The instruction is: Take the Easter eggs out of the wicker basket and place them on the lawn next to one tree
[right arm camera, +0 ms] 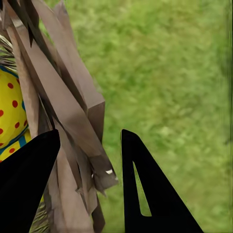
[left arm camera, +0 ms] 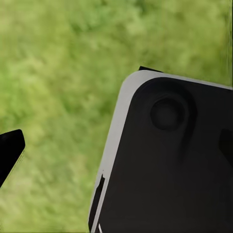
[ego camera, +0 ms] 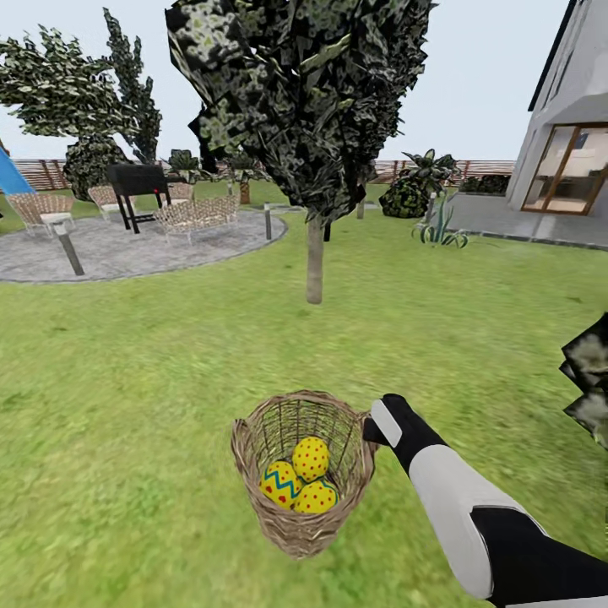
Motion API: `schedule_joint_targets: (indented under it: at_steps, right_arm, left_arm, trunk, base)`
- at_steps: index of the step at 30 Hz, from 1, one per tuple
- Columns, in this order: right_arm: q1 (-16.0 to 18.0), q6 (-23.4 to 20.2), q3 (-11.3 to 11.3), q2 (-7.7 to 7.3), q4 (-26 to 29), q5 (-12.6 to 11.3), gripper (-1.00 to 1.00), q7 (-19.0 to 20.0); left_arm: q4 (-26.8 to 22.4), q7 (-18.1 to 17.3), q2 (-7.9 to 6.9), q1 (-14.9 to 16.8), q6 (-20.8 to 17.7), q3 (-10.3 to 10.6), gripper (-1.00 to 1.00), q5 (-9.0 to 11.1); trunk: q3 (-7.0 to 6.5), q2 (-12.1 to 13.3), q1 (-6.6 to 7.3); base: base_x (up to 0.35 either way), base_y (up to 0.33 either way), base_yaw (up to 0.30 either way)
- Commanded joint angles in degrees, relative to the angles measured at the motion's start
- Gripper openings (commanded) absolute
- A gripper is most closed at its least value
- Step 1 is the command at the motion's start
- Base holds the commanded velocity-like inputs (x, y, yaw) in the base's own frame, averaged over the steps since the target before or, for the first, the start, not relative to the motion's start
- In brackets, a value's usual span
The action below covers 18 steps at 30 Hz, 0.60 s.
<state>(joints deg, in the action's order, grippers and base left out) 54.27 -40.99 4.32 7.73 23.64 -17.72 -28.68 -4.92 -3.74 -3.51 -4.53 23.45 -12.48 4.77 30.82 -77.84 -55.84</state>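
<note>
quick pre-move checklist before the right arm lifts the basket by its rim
1. All three Easter eggs in the wicker basket: ok, three yellow dotted eggs lie at its bottom.
2. Right gripper at the rim: ok, one of its fingers is inside and the other outside the woven wall.
3. Grip closed on the rim: cannot tell, the wall sits between the fingers but contact is not clear.
4. Basket upright on the lawn: ok, it stands upright, mouth up.
5. Way to the tree: ok, open grass lies between.
6. Left gripper free: ok, its fingers are open and hold nothing.
</note>
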Motion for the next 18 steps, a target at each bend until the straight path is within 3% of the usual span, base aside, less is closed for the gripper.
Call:
schedule_joint_targets:
  at_steps: [1,4,14,18]
  right_arm:
    - [0.0,0.2,0.3,0.08,0.1,-1.0,-1.0,-0.5]
    - [0.0,0.2,0.3,0.09,0.1,-1.0,-1.0,-0.5]
    - [0.0,0.2,0.3,0.09,0.1,-1.0,-1.0,-0.4]
    - [0.0,0.3,0.3,0.12,0.1,-1.0,-1.0,-0.4]
  left_arm:
    - [-0.1,-0.4,0.0,0.0,0.0,-0.1,1.0,0.5]
    - [-0.1,-0.4,0.0,0.0,0.0,-0.1,1.0,0.5]
    - [-0.1,-0.4,0.0,0.0,0.7,-0.1,1.0,0.5]
    - [-0.1,-0.4,0.02,0.0,0.7,-0.1,1.0,0.5]
  trunk:
    - [0.05,0.0,-0.04]
    - [0.05,0.0,-0.04]
    - [0.05,0.0,-0.04]
    - [0.05,0.0,-0.04]
  base:
    - [0.333,0.0,-0.256]
    - [0.333,0.0,-0.171]
    - [0.333,0.0,-0.021]
    - [0.333,0.0,-0.216]
